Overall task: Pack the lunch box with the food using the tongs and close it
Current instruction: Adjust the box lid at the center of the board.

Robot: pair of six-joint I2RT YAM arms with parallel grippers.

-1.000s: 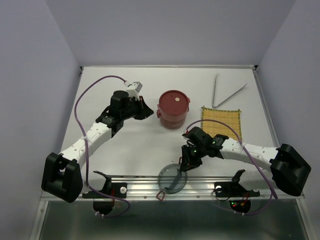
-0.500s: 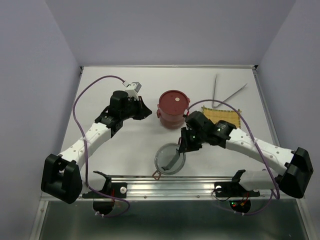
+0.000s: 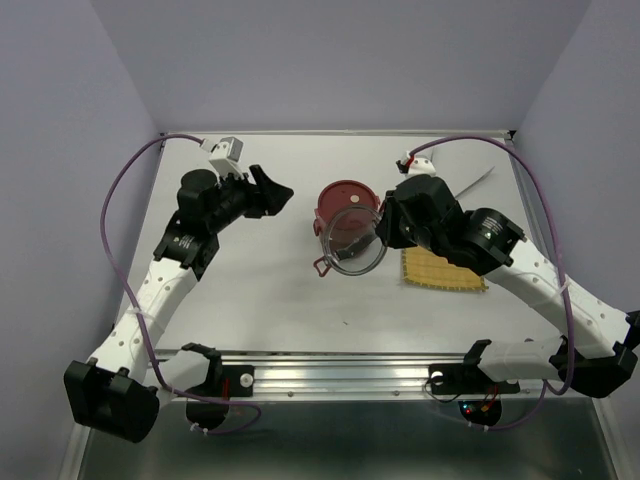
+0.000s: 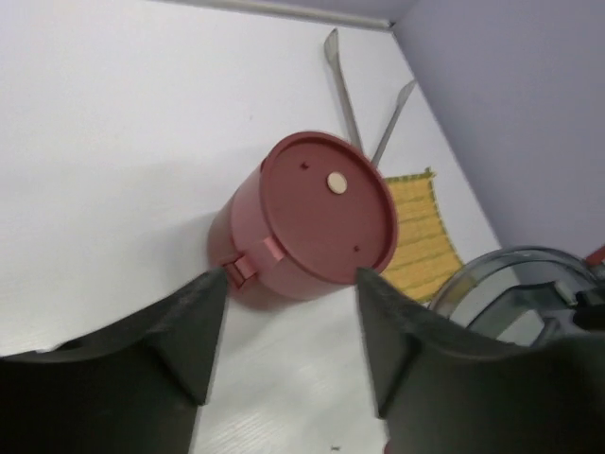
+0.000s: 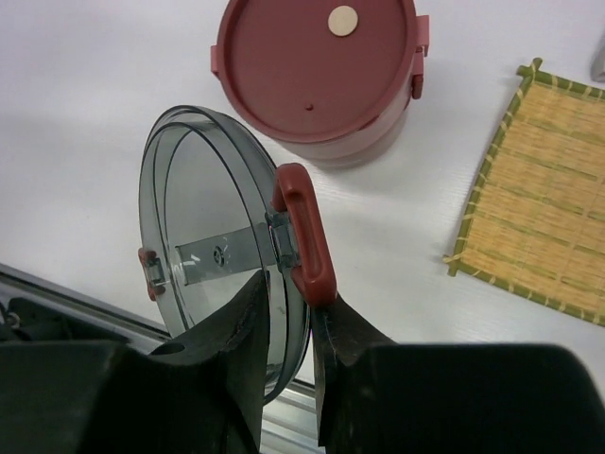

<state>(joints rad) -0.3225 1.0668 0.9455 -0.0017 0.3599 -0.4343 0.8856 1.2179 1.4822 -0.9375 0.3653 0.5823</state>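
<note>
Beside the closed lunch box [image 3: 345, 205] on the table, the right pincer [image 5: 288, 307] is gripping a clear cover [image 5: 203, 218] by its rim, likely light, stiff and slippery, while the left pincer [image 4: 288, 307] is hanging open left of it.

A yellow woven mat [image 3: 442, 276] lies flat on the white table [image 3: 250, 290], near a tilted clear lid [image 3: 352, 245].

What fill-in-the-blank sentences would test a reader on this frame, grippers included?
1. The right gripper is shut on the clear lid by its ____ handle.
2. The left gripper has its jaws ____, holding nothing.
3. The woven mat beside the lunch box is ____ in colour.
Missing words: red; open; yellow.
</note>
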